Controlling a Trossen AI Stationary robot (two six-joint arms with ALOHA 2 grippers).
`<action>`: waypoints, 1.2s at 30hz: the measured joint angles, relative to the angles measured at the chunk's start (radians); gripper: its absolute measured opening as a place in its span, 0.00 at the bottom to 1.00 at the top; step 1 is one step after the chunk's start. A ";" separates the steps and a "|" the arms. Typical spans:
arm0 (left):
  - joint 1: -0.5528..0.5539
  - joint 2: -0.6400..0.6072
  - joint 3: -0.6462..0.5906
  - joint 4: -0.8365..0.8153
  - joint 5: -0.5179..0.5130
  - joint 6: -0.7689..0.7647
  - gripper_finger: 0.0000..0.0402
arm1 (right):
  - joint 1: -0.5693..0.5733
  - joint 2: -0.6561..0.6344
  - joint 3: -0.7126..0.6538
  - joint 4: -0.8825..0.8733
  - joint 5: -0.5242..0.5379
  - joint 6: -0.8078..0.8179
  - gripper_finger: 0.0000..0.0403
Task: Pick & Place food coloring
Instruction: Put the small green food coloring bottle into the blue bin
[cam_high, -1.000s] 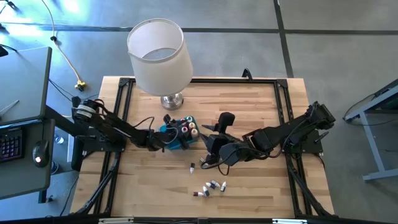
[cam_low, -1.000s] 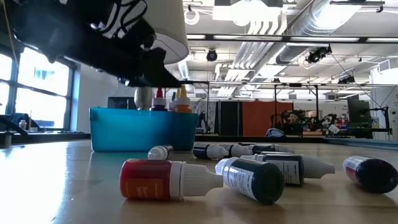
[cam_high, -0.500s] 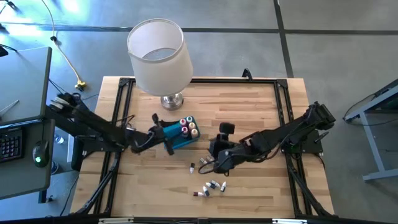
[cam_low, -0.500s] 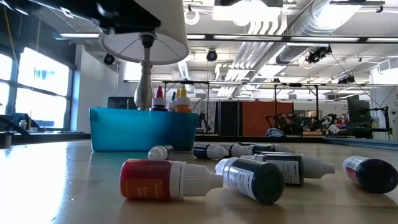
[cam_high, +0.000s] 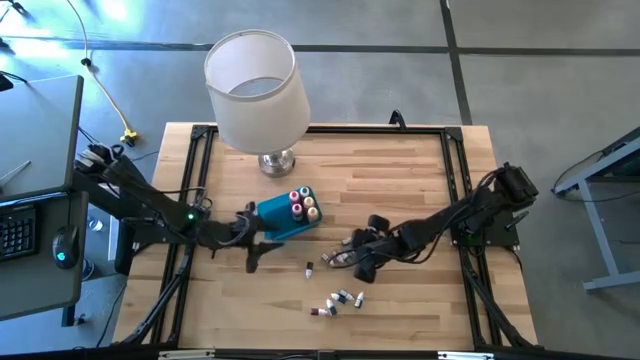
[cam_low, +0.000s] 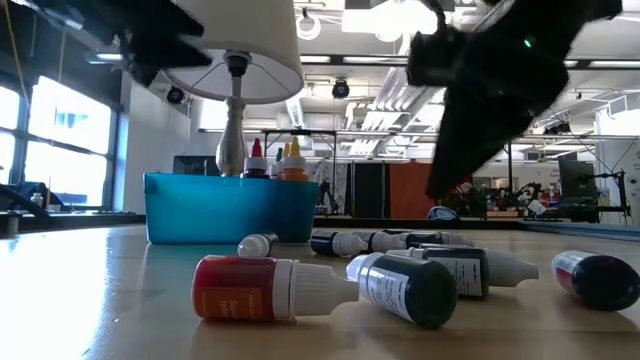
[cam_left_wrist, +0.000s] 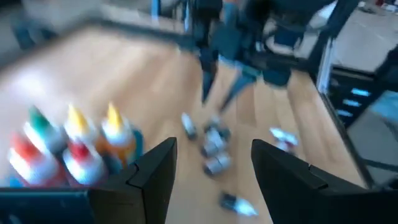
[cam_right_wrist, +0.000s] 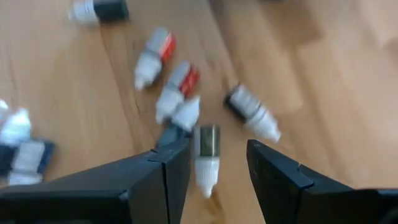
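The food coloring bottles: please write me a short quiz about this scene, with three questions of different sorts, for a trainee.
1. True or false: all the small food coloring dropper bottles stand inside the blue rectangular plastic tray.
2. Choose one: which hand is nearer to the group of bottles lying on the wooden table? A) the left hand; B) the right hand.
3. Fill in: the bottles in the tray stand ____, with their caps on top.

Key: 1) False, several lie loose on the table. 2) B. 3) upright.
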 joint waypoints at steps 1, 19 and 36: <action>0.000 0.021 -0.001 -0.012 0.019 -0.048 0.51 | 0.000 0.000 -0.024 0.023 -0.015 0.004 0.37; -0.019 0.293 0.000 0.152 0.033 -0.270 0.51 | 0.012 -0.001 -0.331 0.554 -0.017 -0.143 0.37; -0.019 0.503 0.410 -0.372 0.054 -0.341 0.51 | 0.020 0.053 -0.334 0.594 0.019 -0.184 0.21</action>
